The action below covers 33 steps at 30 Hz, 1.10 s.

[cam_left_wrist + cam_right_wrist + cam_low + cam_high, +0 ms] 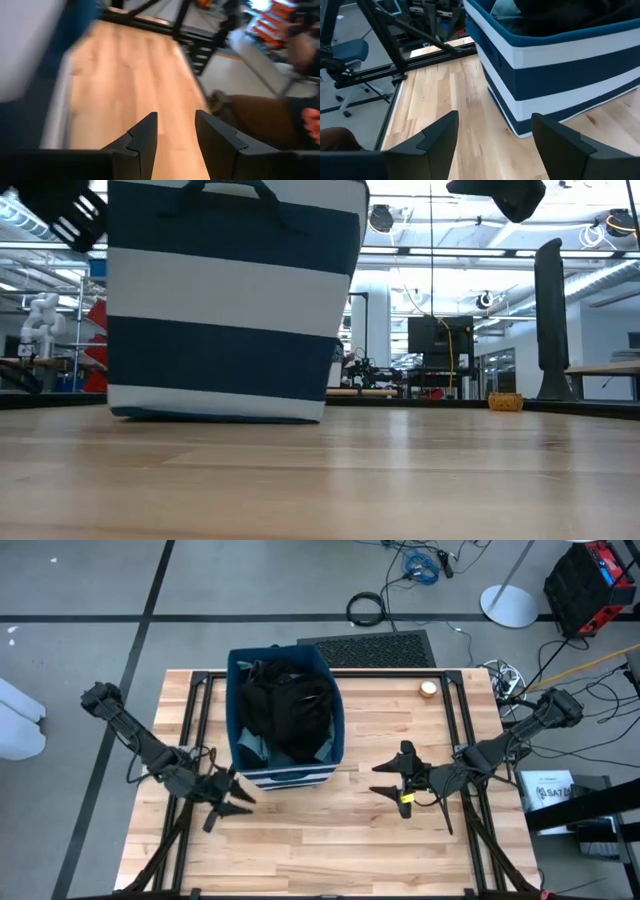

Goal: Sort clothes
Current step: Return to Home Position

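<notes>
The navy-and-white striped bin (285, 775) stands on the wooden table, toward its far side. Inside it lie the clothes: a black garment (290, 705) piled on top and grey-green fabric (250, 745) at the near-left corner; the right wrist view shows both over the rim, grey-green (502, 7) and black (555, 12). My left gripper (232, 802) hovers open beside the bin's near-left corner, nothing between its fingers (175, 117). My right gripper (380, 778) hovers open to the right of the bin, pointing toward it (495, 117), also with nothing in it.
A small round yellowish object (428, 688) sits near the table's far right. Black frame rails (200, 710) run along the table's left, right and far sides. Bare wood (320, 840) stretches along the near side, between and in front of both grippers.
</notes>
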Available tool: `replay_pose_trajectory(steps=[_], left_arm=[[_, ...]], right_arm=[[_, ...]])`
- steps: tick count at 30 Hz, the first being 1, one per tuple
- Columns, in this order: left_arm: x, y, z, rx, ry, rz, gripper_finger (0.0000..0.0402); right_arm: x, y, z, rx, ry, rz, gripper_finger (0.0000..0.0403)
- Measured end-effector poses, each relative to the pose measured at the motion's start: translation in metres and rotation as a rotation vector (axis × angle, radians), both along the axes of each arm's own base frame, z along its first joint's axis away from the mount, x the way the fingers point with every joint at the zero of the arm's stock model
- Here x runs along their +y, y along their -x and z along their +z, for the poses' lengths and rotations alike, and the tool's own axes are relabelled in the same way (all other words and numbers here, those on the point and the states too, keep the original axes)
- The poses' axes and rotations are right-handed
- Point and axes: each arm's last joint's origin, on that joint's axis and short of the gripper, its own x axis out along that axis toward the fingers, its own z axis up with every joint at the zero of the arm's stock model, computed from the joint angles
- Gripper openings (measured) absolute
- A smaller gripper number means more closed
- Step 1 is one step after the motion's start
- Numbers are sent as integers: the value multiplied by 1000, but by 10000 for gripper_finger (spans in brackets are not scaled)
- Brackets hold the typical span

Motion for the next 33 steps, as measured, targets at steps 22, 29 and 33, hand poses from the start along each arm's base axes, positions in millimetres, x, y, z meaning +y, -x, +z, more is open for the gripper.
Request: replay_pose_trajectory(steps=[22, 29, 33], left_arm=[[58, 1, 11, -83, -232, 273, 140], [71, 22, 25, -211, -243, 310, 140], [77, 32, 16, -266, -226, 332, 140]], right_arm=[[-19, 7, -16, -20, 94, -17, 238], [-41, 32, -32, -142, 0, -35, 238], [-54, 41, -42, -167, -17, -87, 238]])
